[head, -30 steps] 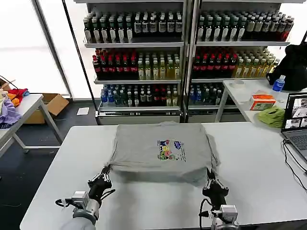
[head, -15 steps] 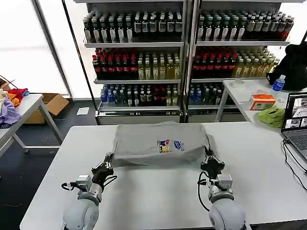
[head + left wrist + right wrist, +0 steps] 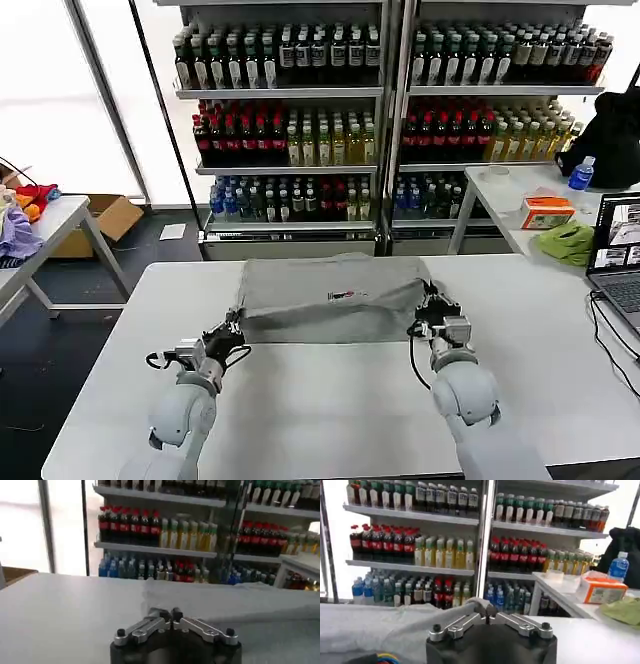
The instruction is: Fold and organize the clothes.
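Presently the shirt [image 3: 330, 300] hem is pinched by left gripper [image 3: 232, 333] and right gripper [image 3: 428, 303]; uneven travel could skew the fold.

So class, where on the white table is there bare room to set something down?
Free: the white table between the light grey shirt and the near edge, plus both outer sides. Crowded: the far middle, where left gripper and right gripper pinch the shirt.

Bright, blown-out daylight from the window [image 3: 110, 90] behind; wrist views perhaps slightly soft.
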`<state>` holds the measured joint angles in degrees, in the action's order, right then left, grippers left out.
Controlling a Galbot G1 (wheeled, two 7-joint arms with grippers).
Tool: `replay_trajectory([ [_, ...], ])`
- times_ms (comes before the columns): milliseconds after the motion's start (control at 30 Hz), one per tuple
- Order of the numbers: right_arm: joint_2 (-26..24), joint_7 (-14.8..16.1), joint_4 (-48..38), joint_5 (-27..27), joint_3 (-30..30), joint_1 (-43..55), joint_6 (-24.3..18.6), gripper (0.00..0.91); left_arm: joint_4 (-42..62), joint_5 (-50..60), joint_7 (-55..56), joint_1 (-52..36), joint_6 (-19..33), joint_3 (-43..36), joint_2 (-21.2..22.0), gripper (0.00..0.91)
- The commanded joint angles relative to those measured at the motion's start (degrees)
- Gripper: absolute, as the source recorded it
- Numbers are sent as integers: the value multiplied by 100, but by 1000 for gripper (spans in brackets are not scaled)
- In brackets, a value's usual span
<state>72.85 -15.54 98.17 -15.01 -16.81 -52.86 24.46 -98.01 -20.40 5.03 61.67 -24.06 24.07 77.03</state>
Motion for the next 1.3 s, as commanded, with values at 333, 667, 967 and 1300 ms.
replay_trajectory([
  [333,74,110,-668,-57,127,372,294,0,809,-6,-28,-651,-29,-341,-188,0],
  [667,211,-24,-612,-287,28,315,257,907,591,135,41,-640,18,-371,-246,907],
  [967,459,-996,-154,-1265,-34,299,815,907,-129,-154,181,-453,-289,-217,-336,907],
  [1300,456,-1441,83,-1389,-82,300,862,907,-361,-330,236,-303,-418,-114,-394,907],
])
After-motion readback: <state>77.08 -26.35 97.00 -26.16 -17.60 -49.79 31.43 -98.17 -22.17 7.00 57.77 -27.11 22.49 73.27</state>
